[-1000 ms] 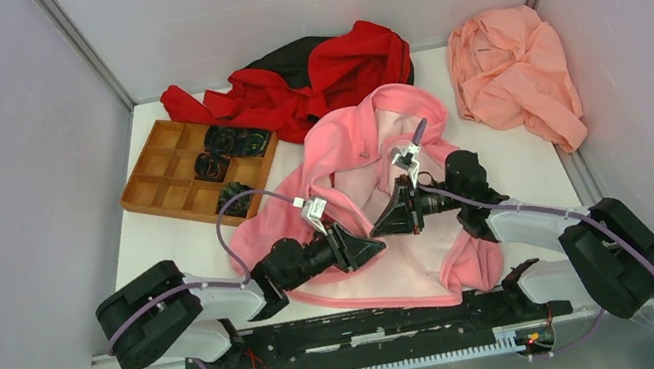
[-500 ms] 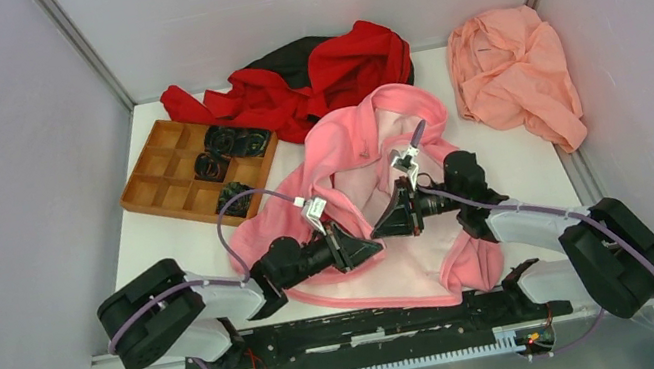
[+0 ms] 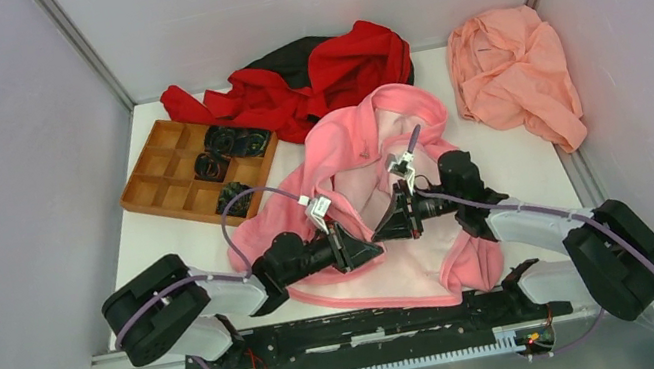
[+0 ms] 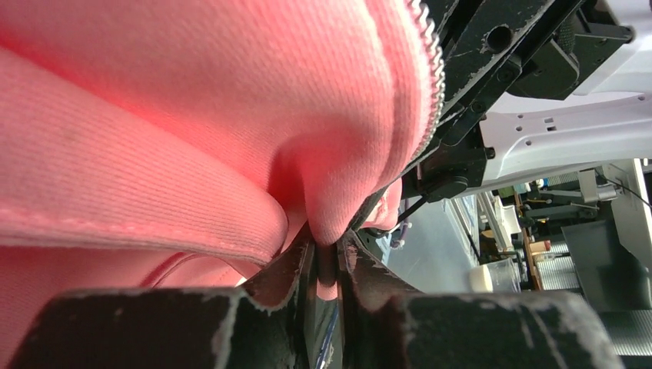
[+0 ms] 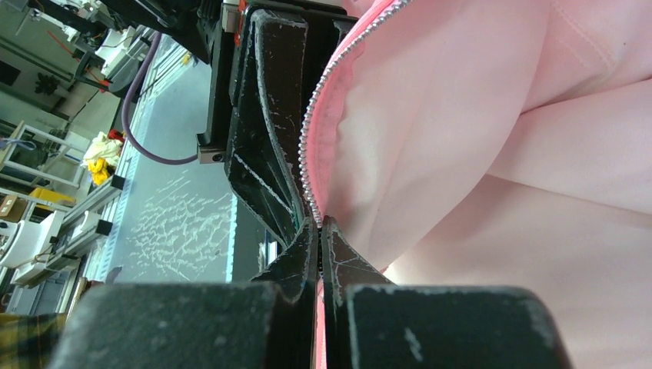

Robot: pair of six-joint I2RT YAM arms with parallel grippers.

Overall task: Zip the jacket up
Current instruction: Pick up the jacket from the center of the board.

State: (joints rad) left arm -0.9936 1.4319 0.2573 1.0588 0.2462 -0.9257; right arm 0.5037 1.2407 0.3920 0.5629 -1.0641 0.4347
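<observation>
White counter (image 3: 151, 246) between grey walls (image 3: 1, 201) carries everything, and your two claws meet nose to nose over its near middle. The pink jacket (image 3: 366, 142) lies spread under and beyond both of them, hood on the far side, front open.

Your left claw (image 4: 327, 247) is clamped on a fold of fleece at a front edge, with the zipper teeth (image 4: 434, 77) running up just beside its tips. Your right claw (image 5: 319, 231) is pinched tight on the toothed edge itself, the pale lining bulging beside it.

Held this close, the edges seem gathered so their bottom ends can be lined up and mated; I judge the zip not yet joined. I cannot tell whether you hold two opposite edges or one, and no view shows the slider or pull.

Beyond the claws lies a red and black garment (image 3: 323, 68). A peach cloth (image 3: 512, 76) lies far right of your right claw and a brown tray (image 3: 173, 171) far left of your left. All are well apart from the grip.
</observation>
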